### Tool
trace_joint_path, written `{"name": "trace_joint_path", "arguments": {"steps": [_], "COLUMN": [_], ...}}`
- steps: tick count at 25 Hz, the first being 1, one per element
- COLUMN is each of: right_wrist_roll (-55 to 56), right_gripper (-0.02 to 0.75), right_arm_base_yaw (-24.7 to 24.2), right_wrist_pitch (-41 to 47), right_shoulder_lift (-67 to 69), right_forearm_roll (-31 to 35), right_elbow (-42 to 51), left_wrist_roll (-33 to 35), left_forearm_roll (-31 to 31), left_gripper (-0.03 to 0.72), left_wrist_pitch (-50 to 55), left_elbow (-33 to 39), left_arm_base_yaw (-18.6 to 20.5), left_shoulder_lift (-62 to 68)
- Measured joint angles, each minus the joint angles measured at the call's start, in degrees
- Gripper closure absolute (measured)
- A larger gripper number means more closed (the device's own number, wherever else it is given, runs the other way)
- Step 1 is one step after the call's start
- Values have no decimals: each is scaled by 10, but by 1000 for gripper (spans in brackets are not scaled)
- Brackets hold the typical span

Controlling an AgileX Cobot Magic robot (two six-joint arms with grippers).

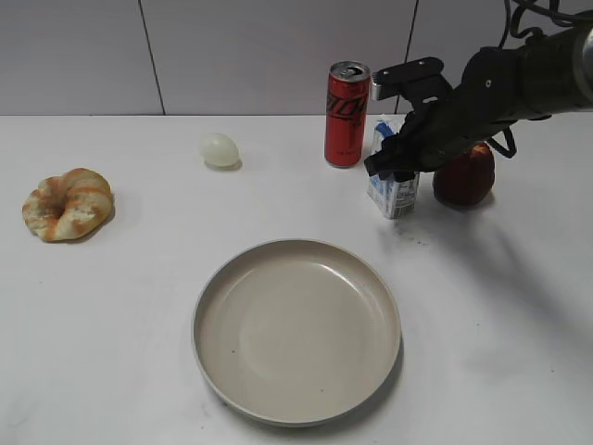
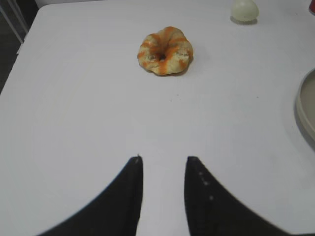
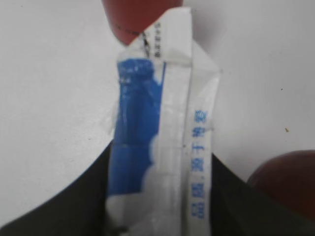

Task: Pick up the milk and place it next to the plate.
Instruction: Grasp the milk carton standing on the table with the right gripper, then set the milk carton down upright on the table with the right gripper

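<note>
The milk (image 1: 394, 190) is a small white carton with blue print. It stands on the white table between the red soda can and a red apple, behind the plate. My right gripper (image 1: 400, 159) comes down over its top, and in the right wrist view the milk (image 3: 162, 147) fills the gap between the two black fingers (image 3: 160, 196), which press on both its sides. The plate (image 1: 232, 278) is a wide beige dish at the front centre; its rim shows in the left wrist view (image 2: 302, 105). My left gripper (image 2: 164, 160) is open and empty over bare table.
A tall red soda can (image 1: 346, 113) stands just left of the milk and a red apple (image 1: 464, 176) just right of it. A pale egg (image 1: 220, 149) lies at the back left and a croissant at the far left.
</note>
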Motion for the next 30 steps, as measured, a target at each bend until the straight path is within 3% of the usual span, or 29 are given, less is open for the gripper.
{"name": "trace_joint_path", "arguments": {"steps": [11,25,30], "right_wrist_roll": [-43,-179,-184], "right_gripper": [440,440,440], "right_arm_base_yaw": [9,104,116], "right_wrist_pitch": [54,57,58], "right_shoulder_lift": [-39,-70,-70], "right_forearm_roll": [0,3,47], "right_elbow": [-11,-21,-45], "left_wrist_roll": [0,0,0], "left_forearm_roll": [0,0,0], "left_gripper": [461,461,462], "left_wrist_pitch": [0,0,0], "left_elbow": [0,0,0], "left_arm_base_yaw": [0,0,0], "left_shoulder_lift": [0,0,0]}}
